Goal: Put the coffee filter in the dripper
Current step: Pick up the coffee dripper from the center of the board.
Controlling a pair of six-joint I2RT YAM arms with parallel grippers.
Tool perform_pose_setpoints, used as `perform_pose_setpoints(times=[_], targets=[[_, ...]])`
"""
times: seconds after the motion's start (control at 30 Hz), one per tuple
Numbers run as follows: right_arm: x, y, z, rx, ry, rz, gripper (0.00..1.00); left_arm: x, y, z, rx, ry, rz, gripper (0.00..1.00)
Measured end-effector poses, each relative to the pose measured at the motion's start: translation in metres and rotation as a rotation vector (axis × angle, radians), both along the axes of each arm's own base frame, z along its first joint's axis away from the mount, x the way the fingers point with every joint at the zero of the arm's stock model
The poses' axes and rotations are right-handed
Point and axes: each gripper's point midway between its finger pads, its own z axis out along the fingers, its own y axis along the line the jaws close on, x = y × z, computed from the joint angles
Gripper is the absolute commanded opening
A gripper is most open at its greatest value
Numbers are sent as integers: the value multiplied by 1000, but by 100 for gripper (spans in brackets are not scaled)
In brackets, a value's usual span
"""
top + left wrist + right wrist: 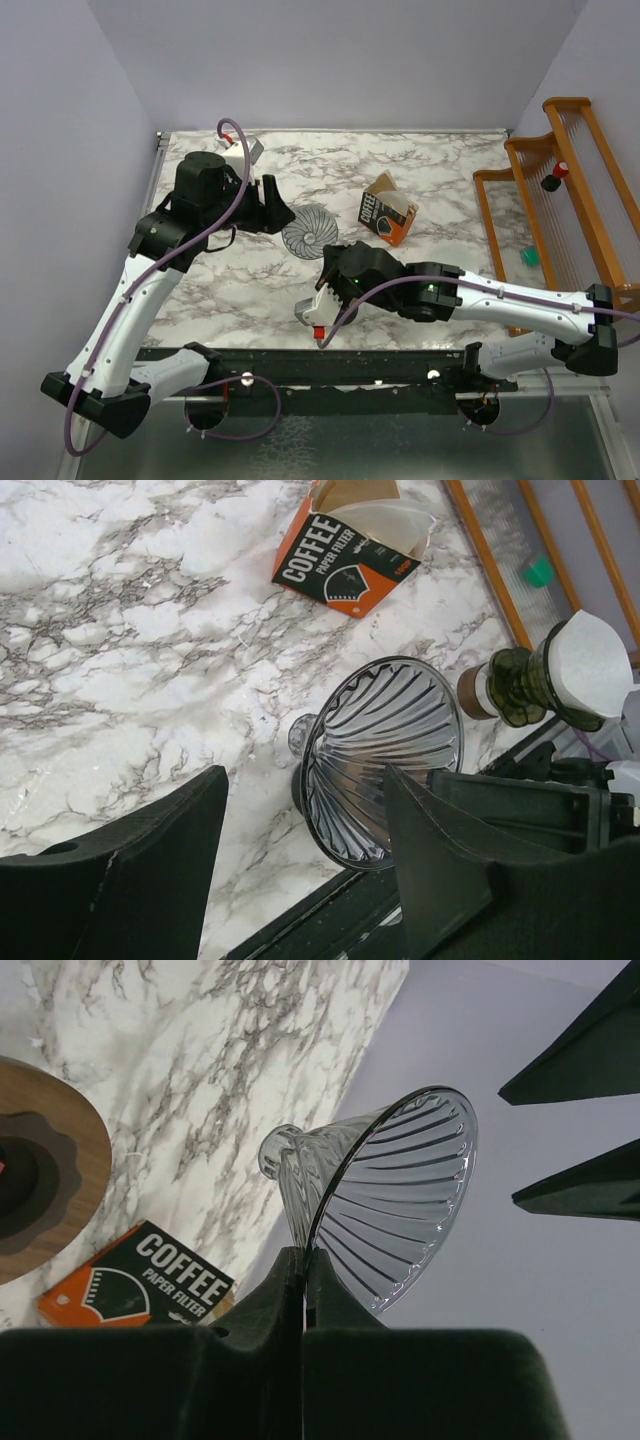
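Left wrist view shows the coffee filter best. It is a white paper cone on the near side of the dripper, close to the near edge of the table. It sits at the end of a dark green ribbed thing. I cannot tell if it is tucked in or just resting there. The dripper is clear ribbed glass, near the middle of the table, left of the coffee carton.

The left gripper is wide open and holds nothing. It hangs just left of the dripper. The right gripper has its fingers pressed together. The glass rim runs right into the line where they meet, so it looks like it is pinching the dripper's rim.

The filter should be very light and floppy. It could crumple, tear or slide away from a push. A good place to take it is the top edge, with one paper wall between the fingers and a soft pinch. Squeezing the whole cone would squash it. The glass is hard and slippery, and it could break.
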Motion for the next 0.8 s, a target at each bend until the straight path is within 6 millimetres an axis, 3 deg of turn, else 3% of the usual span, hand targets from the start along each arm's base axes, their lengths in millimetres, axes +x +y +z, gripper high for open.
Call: perform_pose_setpoints(times=[0.37,0.8], targets=[[1,3,5,-51,-121,44,0,6,-2,-21,44,49,-11,49],[1,5,6,-45,-148,44,1,5,-5,-31,54,75,-36,31]])
